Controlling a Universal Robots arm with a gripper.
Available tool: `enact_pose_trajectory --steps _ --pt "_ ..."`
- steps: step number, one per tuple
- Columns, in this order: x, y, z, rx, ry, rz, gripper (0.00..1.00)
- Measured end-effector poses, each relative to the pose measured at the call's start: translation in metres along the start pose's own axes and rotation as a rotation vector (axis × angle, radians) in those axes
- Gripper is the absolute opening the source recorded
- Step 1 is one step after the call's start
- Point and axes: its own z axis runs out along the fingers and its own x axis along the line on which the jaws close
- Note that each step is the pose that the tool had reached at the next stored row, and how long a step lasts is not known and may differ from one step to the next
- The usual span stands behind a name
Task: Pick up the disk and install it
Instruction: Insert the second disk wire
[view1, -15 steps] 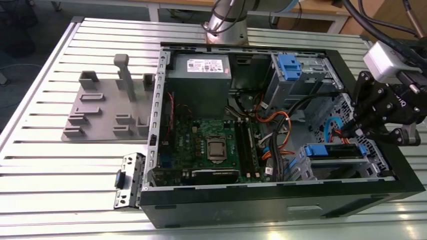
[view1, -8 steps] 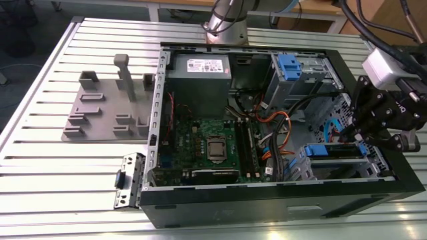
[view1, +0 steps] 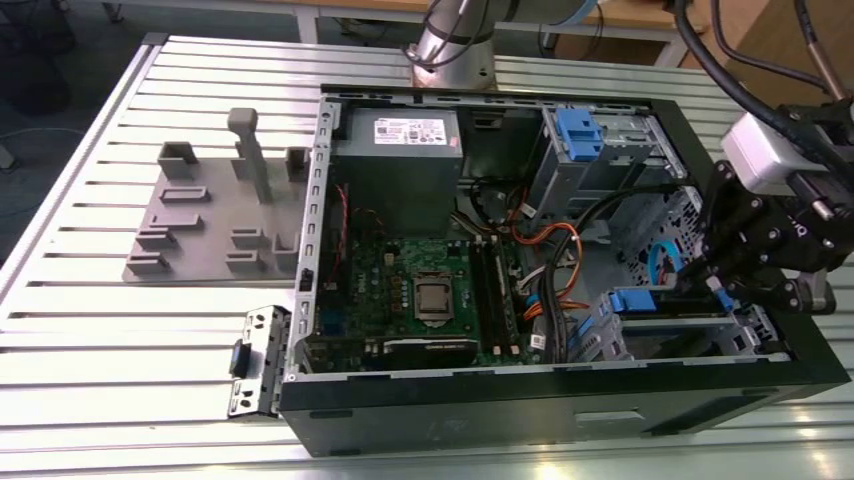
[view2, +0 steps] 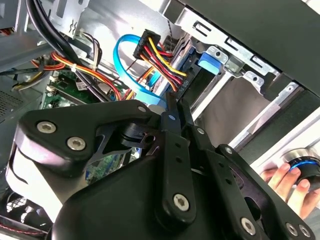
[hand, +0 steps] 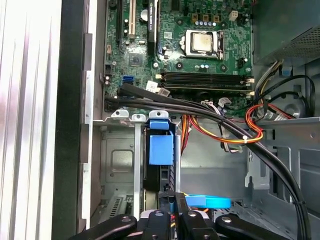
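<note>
Now our gripper (view1: 714, 283) sits at the case's (view1: 561, 410) front bay, jaws pinching the disk (hand: 161, 150); we should keep it square to the bay.

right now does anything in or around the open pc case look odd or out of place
Yes. In the second wrist view a person's hand rests on a round knob just outside the computer case, close to the gripper working at the blue-framed disk in the drive bay.

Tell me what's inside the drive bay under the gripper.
The disk, in its blue bracket, stands on edge in the bay, gripper at its end. Its label and how deep it sits are hidden.
</note>
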Motion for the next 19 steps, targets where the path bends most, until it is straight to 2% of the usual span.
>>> enact_pose_trajectory --steps 12,19 --pt "0.0014 -0.0005 0.0087 -0.0002 0.0 -0.003 0.16" --pt "0.0018 -0.0007 0.0113 -0.0005 0.0011 -0.005 0.16"
